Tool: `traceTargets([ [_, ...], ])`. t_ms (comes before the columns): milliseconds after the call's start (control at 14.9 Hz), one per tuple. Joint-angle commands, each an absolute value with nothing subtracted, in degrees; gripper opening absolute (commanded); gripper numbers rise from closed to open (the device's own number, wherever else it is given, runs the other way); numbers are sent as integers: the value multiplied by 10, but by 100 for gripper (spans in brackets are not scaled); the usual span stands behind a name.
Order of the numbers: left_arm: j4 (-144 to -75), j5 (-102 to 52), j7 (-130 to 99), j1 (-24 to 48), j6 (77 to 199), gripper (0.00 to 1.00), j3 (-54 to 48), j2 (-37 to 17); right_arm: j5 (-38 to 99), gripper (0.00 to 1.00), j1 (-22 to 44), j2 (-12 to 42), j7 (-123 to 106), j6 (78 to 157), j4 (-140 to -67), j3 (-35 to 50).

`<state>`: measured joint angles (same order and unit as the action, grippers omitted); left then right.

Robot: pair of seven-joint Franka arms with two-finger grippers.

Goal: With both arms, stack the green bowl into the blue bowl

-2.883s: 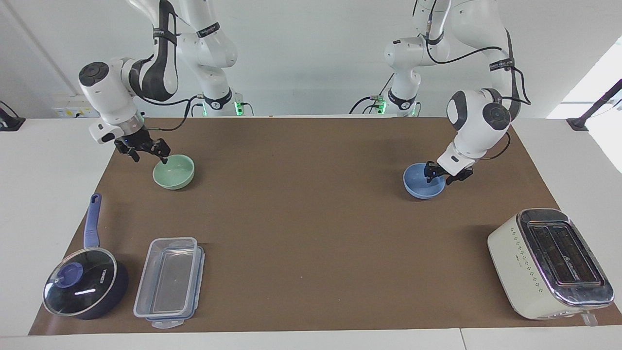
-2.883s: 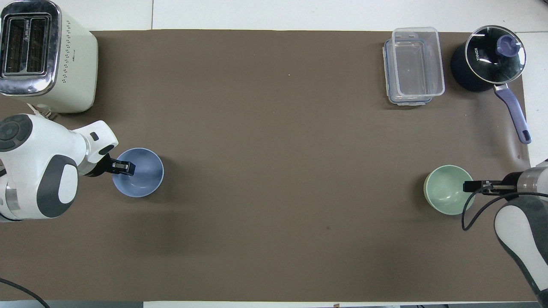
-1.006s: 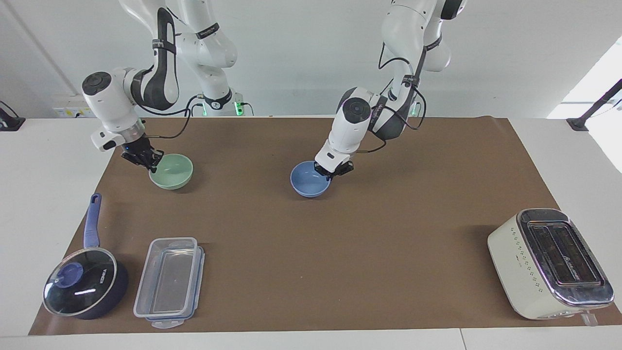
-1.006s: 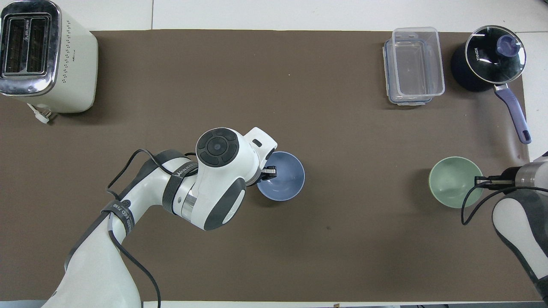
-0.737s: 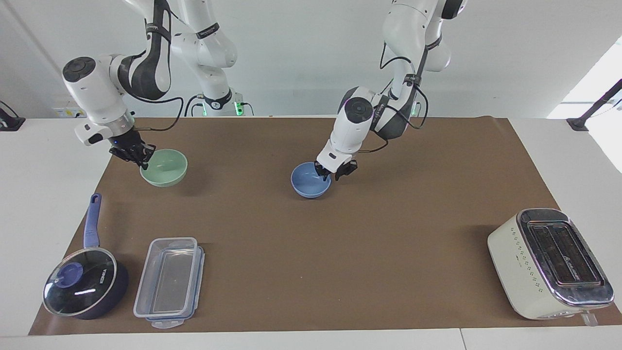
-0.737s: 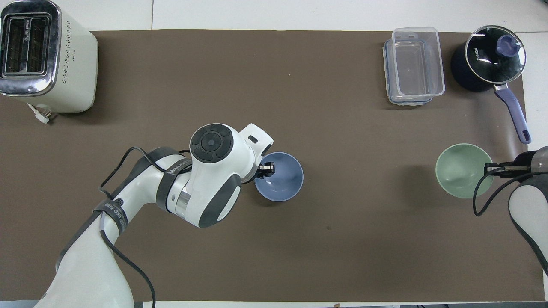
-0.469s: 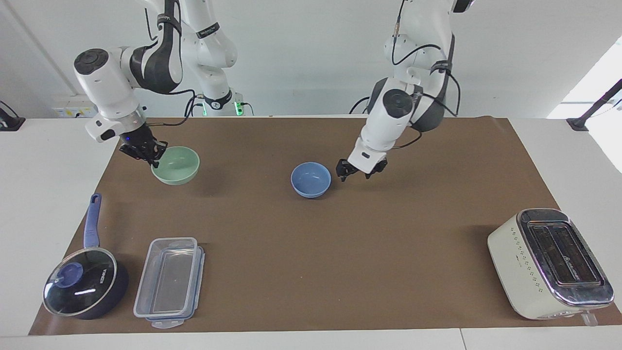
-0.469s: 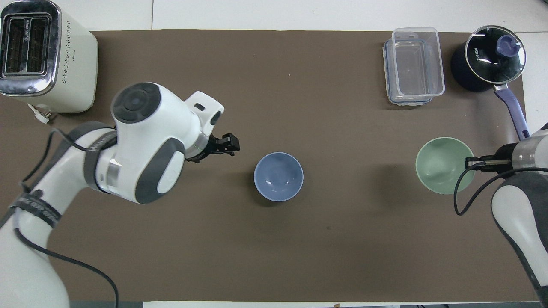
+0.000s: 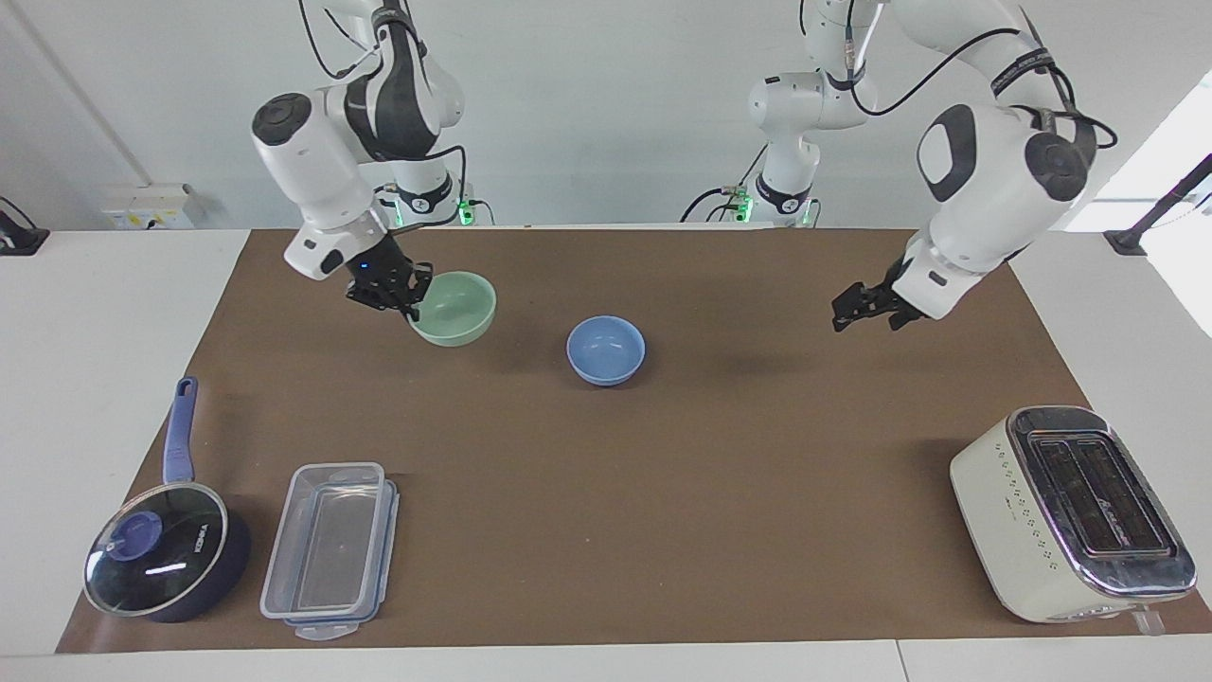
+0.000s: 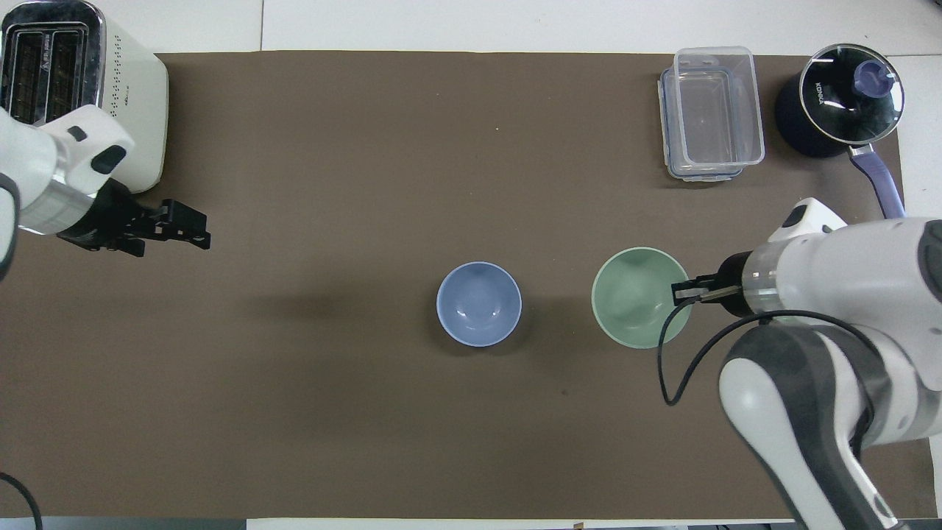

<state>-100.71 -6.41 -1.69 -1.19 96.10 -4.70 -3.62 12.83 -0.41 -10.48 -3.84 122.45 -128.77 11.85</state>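
Note:
The blue bowl (image 9: 606,350) stands upright and empty on the middle of the brown mat; it also shows in the overhead view (image 10: 478,303). The green bowl (image 9: 461,308) hangs well above the mat beside the blue bowl, toward the right arm's end, and shows in the overhead view (image 10: 636,297) too. My right gripper (image 9: 402,301) is shut on the green bowl's rim (image 10: 681,292). My left gripper (image 9: 862,315) is open and empty, raised over the mat toward the left arm's end, near the toaster in the overhead view (image 10: 188,230).
A cream toaster (image 9: 1070,511) stands at the left arm's end, farther from the robots. A clear plastic container (image 9: 327,549) and a dark blue lidded saucepan (image 9: 161,559) stand at the right arm's end, farther from the robots.
My left gripper set the blue bowl down mid-mat, opened and drew back toward its own end. My right gripper lifted the green bowl and carried it close to the blue bowl.

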Motion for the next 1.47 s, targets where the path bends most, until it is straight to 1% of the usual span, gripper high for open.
traceTargets([
  [0,-951,-15,-5,-15,886,100,-56,-21,140,0,61,-84,-12,1289,-1298,118],
  [201,-890,-4,-3,-11,831,100,-56,-26,140,0,122,-42,39,1375,-1297,118],
  [335,-882,-4,-3,-10,824,100,-58,-25,140,0,151,-17,49,1405,-1296,118],
  [536,-891,-5,9,-10,831,100,-59,-19,140,0,184,15,68,1440,-1284,118],
  [670,-903,-5,27,-10,838,100,-58,-16,140,0,184,17,66,1443,-1285,118],
  [804,-902,-5,30,-11,844,100,-59,-17,140,0,196,30,69,1475,-1288,118],
  [1073,-899,-5,28,-10,859,100,-58,-17,140,0,198,24,64,1484,-1309,118],
  [1341,-898,-5,27,-10,857,100,-58,-17,140,0,198,22,64,1478,-1309,118],
  [1408,-898,-4,27,-10,856,100,-58,-17,140,6,198,22,64,1477,-1309,118],
])
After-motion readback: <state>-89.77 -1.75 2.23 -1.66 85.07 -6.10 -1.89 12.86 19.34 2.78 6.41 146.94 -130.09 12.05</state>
